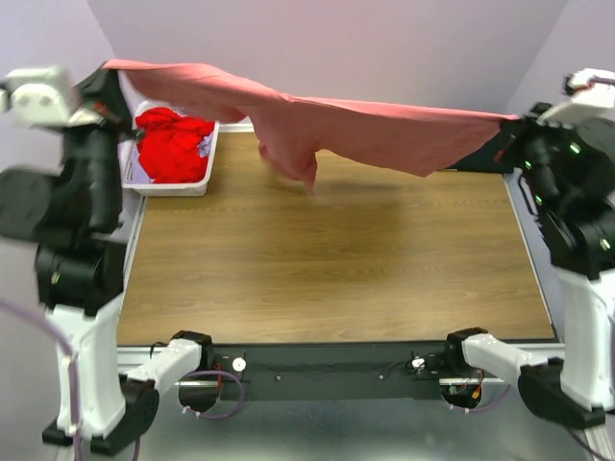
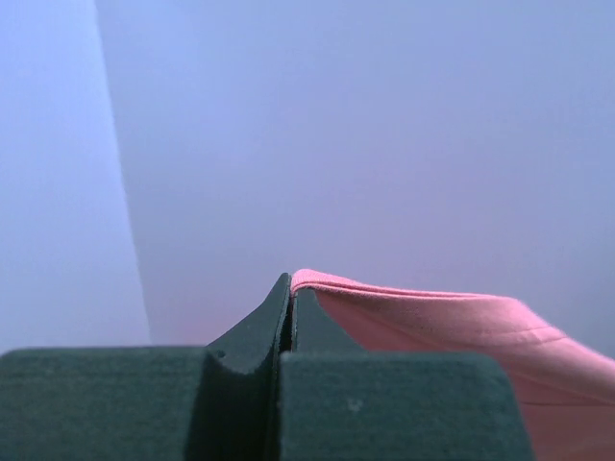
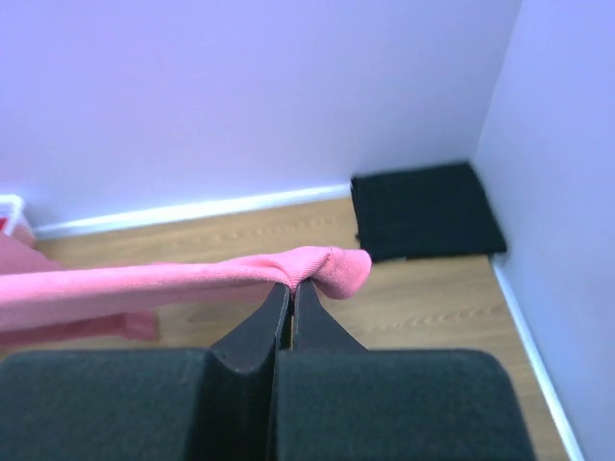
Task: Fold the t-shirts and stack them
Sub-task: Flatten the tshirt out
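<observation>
So the salmon-pink t-shirt is hanging in the air, pulled out long like a washing line; one end sits up above the back-left corner of the white basket, the other end is way over to the basket's right, clear across the table; the middle sags and a loose flap dangles down just right of the basket, not touching the wood as far as I can tell. At the basket end the left gripper has its fingers pressed together on the cloth; its wrist view shows the pink edge nipped right at the tips. Same deal for the right gripper at the end farthest from the basket; fingers squeezed tight, with a little bunched nub of pink poking past them. The red t-shirt is crumpled up inside the basket; the black t-shirt lies folded in the back corner opposite the basket, well apart from it, right by the walls.
</observation>
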Robot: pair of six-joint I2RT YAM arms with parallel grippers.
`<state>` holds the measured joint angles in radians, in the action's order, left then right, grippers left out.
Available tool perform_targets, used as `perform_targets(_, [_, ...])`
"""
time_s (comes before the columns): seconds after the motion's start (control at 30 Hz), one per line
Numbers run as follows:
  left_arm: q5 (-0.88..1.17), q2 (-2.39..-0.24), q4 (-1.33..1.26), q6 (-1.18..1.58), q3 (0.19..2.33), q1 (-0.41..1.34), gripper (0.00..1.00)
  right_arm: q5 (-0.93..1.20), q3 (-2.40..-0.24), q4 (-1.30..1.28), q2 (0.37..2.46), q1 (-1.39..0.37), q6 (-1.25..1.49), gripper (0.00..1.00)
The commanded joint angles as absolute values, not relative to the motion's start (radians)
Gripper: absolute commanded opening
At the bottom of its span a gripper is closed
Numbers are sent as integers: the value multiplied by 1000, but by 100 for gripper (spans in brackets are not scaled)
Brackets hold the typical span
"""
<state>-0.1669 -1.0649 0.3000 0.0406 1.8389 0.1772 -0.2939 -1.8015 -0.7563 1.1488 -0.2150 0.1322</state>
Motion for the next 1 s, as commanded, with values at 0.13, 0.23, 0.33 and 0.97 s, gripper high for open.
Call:
perform_targets(0.13, [-302, -920, 245, -142, 1902, 204, 0, -206, -1884, -827, 971, -209, -26, 0])
perform_targets(0.23, [-301, -934, 259, -152, 1959, 229, 0, -204, -1960, -862, 979, -209, -26, 0])
perform_targets(0.33, [-281, -974, 262, -152, 1980, 241, 0, -204, -1971, -873, 997, -207, -23, 0])
perform_targets(0.97, [-115, -1658, 129, -107, 1688, 262, 0, -397, -1487, -540, 1520, -203, -66, 0])
